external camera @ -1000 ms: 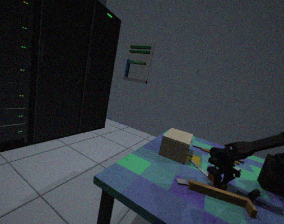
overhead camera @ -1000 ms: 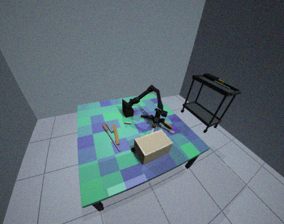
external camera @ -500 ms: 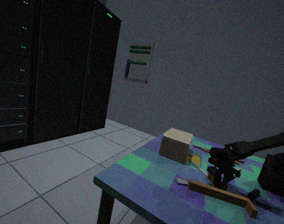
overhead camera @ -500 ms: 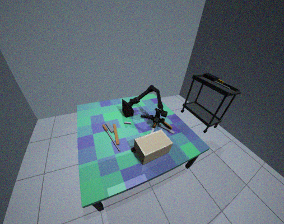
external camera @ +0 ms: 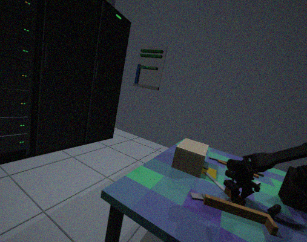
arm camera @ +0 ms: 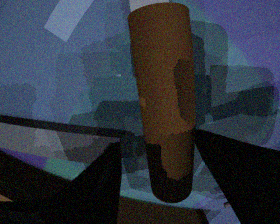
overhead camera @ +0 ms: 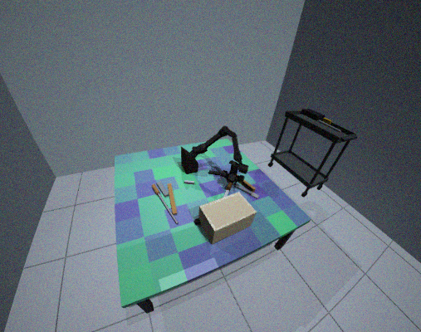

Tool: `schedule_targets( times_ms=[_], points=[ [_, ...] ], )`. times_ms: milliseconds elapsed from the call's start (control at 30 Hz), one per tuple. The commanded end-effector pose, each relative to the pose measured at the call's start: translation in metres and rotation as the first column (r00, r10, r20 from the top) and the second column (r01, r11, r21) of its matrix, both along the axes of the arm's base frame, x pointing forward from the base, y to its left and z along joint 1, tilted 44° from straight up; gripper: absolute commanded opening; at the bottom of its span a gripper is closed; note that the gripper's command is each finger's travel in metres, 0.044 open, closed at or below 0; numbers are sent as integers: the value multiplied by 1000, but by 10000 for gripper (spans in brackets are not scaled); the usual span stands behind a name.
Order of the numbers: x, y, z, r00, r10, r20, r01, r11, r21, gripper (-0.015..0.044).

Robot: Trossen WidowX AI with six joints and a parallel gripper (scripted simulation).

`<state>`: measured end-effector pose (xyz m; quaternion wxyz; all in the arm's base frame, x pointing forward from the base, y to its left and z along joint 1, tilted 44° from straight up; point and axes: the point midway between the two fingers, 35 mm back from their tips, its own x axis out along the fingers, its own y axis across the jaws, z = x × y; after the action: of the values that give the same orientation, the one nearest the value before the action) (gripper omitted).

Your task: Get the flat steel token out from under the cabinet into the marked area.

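Note:
The cabinet is a beige box (overhead camera: 227, 211) (external camera: 189, 160) near the table's front side. The token cannot be made out. A yellow patch (external camera: 211, 173), possibly the marked area, lies beside the cabinet's arm-facing side. My gripper (overhead camera: 232, 181) (arm camera: 157, 141) is low over the table. Its fingers stand open on either side of a brown round handle (arm camera: 163, 75) (external camera: 227, 191), with a gap showing at the left finger. A thin pale shaft (external camera: 215, 181) runs from that handle toward the cabinet. Whether the right finger touches the handle cannot be told.
A bent wooden bar (external camera: 234, 207) with a grey blade (external camera: 197, 196) lies beside the gripper. Across the table (overhead camera: 132, 282) lie a rod with an orange handle (overhead camera: 155, 189), a wooden bar (overhead camera: 172, 200) and a small pale piece (overhead camera: 189, 182). A dark knob (overhead camera: 198, 222) is beside the cabinet.

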<state>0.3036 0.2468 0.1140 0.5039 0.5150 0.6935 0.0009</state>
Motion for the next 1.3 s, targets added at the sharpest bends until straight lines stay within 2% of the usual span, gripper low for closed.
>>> schedule_targets(
  times_ms=[0,100,867,1033,1267],
  points=[
    [-4,3,-4,1000,7,-10,-7,1000,-10,270],
    [-4,3,-4,1000,7,-10,-7,1000,-10,270],
    [0,0,0,1000,0,0,0,1000,0,117],
    [0,0,0,1000,0,0,0,1000,0,0],
    [0,0,0,1000,0,0,0,1000,0,0]
  ],
)
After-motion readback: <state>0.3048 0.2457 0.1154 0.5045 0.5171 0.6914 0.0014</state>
